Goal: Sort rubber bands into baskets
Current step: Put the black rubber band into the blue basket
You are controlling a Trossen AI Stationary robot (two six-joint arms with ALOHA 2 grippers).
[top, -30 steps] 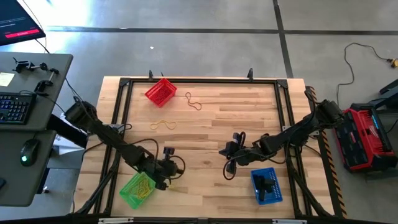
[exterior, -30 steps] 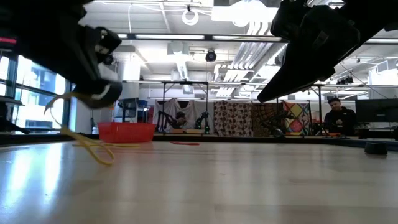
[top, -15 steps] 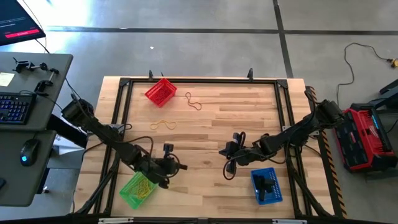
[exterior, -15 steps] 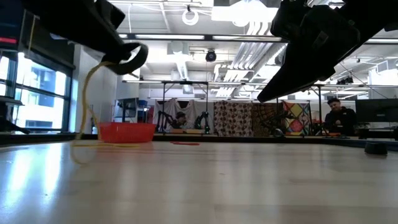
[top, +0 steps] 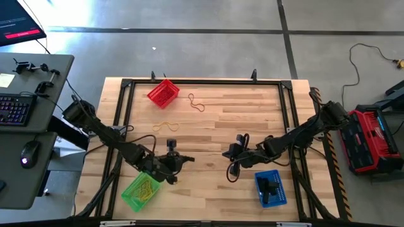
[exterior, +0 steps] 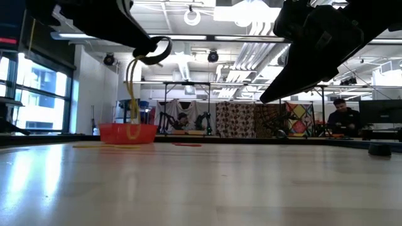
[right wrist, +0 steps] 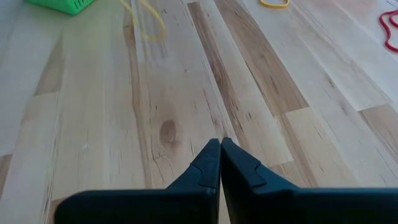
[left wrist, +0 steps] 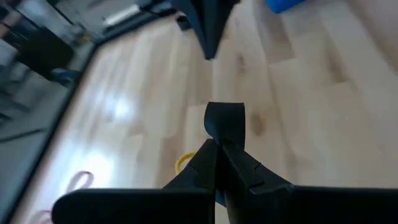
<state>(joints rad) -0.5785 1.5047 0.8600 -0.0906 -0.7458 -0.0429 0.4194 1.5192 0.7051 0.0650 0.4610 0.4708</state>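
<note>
The left gripper (exterior: 154, 50) is pinched on a yellow band (exterior: 132, 88) dangling clear of the table; I'd carry it squarely over the green basket (top: 140, 191) before releasing.

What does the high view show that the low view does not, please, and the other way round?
Only the high view shows the green basket and the blue basket, and the right claw shut over bare wood. Only the low view shows that the yellow rubber band hangs off the table from the shut left claw, and a person in the room behind. Both show the red basket.
</note>
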